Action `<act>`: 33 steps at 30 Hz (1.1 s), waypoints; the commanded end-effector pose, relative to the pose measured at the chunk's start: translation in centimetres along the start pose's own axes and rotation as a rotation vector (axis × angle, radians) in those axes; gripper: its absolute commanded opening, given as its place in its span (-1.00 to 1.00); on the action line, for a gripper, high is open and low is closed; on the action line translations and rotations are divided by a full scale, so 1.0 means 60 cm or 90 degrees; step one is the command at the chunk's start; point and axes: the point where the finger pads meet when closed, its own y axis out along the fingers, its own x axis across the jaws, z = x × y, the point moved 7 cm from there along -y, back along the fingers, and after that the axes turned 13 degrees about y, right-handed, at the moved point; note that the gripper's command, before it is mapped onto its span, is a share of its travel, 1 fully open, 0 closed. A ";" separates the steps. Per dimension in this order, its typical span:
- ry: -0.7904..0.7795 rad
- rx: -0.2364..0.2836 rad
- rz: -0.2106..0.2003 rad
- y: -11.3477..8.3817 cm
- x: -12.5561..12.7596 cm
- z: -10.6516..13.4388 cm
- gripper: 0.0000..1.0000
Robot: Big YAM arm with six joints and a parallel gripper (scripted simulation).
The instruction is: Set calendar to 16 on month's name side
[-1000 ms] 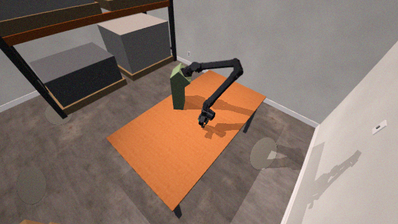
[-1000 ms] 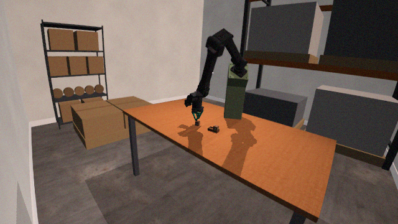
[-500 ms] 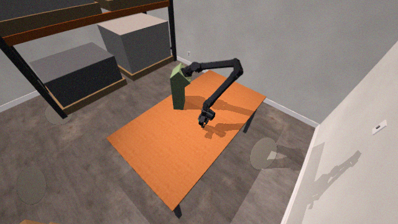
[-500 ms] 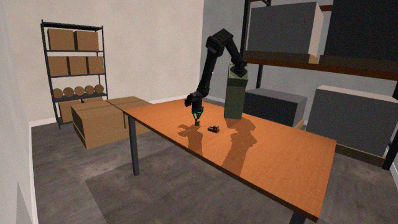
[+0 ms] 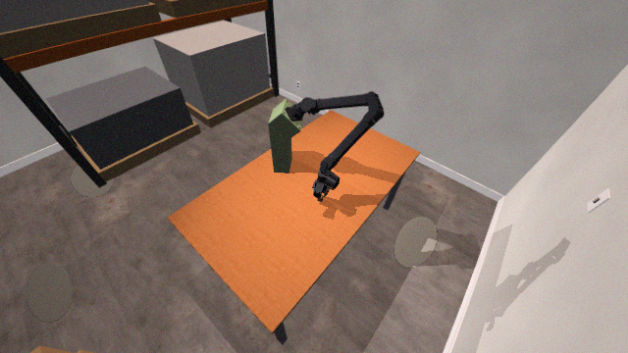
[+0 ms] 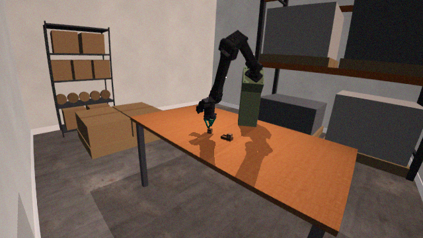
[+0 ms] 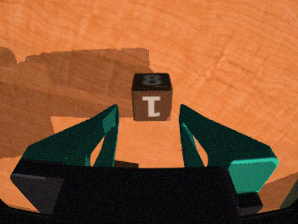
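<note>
My gripper [image 5: 320, 197] [image 6: 209, 127] [image 7: 148, 111] is part open, its teal fingers pointing down on either side of a loose cube. This small brown cube [image 6: 209, 131] [image 7: 152, 98] shows gaps to both fingertips in the wrist view. There, a white 1 appears upside down on its nearer face and an 8 on the darker, farther face. The dark tray [image 6: 227, 139] lies on the table to the right of the gripper in the exterior view. The other cube [image 6: 229, 135] is at the tray's right part; its digits are too small to read.
The orange table [image 5: 245, 235] [image 6: 297, 165] carries the green arm pedestal [image 5: 281, 147] [image 6: 248, 106] behind the tray. Arm shadows fall across the table. A dark sliver [image 7: 126, 164] shows at the wrist view's lower edge, mostly hidden by the gripper body. Shelves and boxes stand beyond the table.
</note>
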 end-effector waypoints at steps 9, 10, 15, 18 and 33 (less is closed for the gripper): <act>0.003 0.006 0.008 0.013 -0.009 0.011 -0.06; 0.003 0.006 0.008 0.013 -0.009 0.011 -0.06; 0.003 0.006 0.008 0.013 -0.009 0.011 -0.06; 0.003 0.006 0.008 0.013 -0.009 0.011 -0.06; 0.009 0.007 0.017 0.009 -0.027 0.018 -0.06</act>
